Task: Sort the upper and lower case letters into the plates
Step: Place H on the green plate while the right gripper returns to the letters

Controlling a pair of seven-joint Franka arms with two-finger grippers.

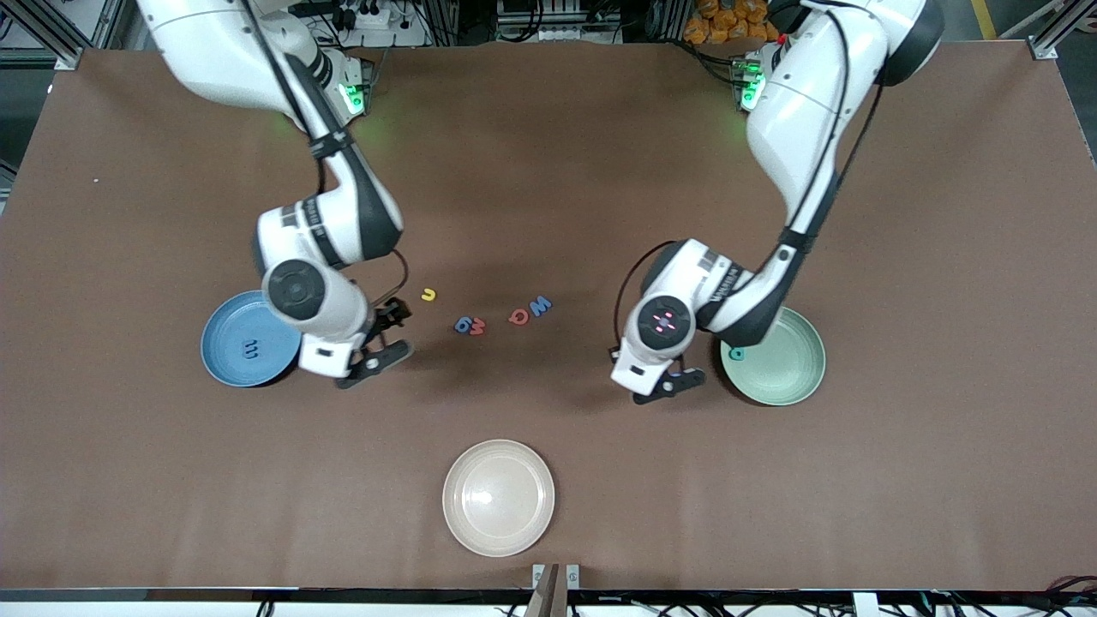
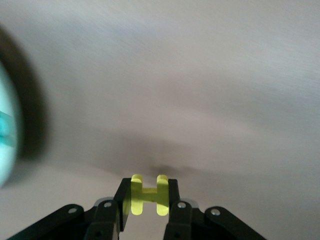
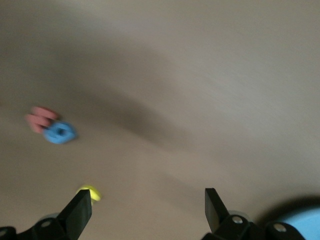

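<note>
My left gripper (image 2: 148,186) is shut on a yellow letter H (image 2: 149,196), just above the table beside the mint green plate (image 1: 784,368), where a teal letter (image 1: 735,352) lies. My right gripper (image 1: 387,336) hangs open and empty over the table beside the sky blue plate (image 1: 231,360), which holds a dark blue letter (image 1: 250,348). Between the arms lie a yellow letter (image 1: 428,295), a blue letter (image 1: 464,325) touching a red one (image 1: 477,326), and another red letter (image 1: 518,316) beside a blue one (image 1: 540,306).
A cream-white plate (image 1: 498,497) sits near the table's front edge, nearer to the camera than the loose letters. The right wrist view shows the yellow letter (image 3: 91,193) by one finger and the blue plate's rim (image 3: 305,225).
</note>
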